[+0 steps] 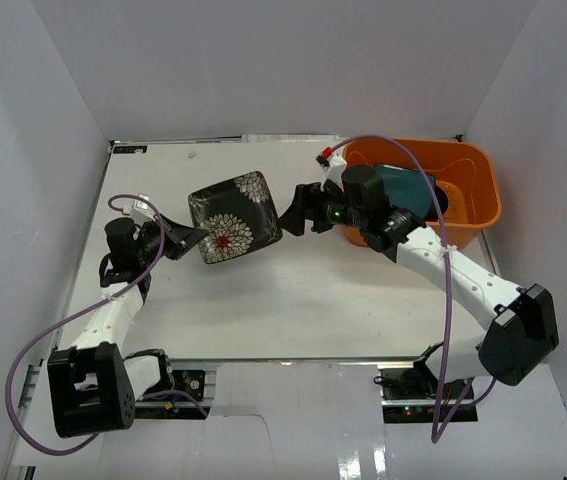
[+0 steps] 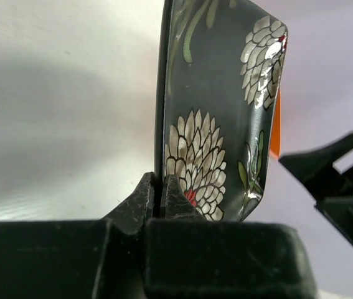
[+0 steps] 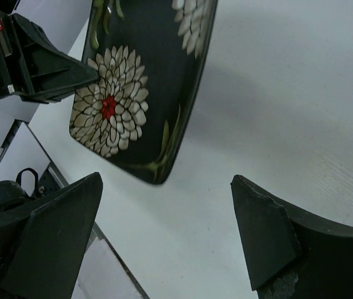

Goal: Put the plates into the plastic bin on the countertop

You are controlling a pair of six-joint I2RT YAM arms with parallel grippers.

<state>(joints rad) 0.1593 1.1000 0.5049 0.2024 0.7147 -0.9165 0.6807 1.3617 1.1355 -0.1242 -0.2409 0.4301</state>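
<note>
A square black plate with white flowers [image 1: 233, 222] hangs tilted above the countertop [image 1: 293, 300], left of centre. My left gripper [image 1: 195, 238] is shut on its left edge; in the left wrist view the jaws [image 2: 159, 193] pinch the rim of the plate [image 2: 220, 124]. My right gripper [image 1: 293, 212] stands open just right of the plate, not touching it. In the right wrist view the plate [image 3: 145, 81] sits ahead of the spread right gripper [image 3: 167, 180]. The orange plastic bin [image 1: 478, 205] at the back right holds a teal plate [image 1: 403, 185] and a darker one [image 1: 445, 197].
White walls enclose the countertop on three sides. The right arm [image 1: 453, 270] stretches past the bin's near left corner. A purple cable [image 1: 433, 200] arcs over the bin.
</note>
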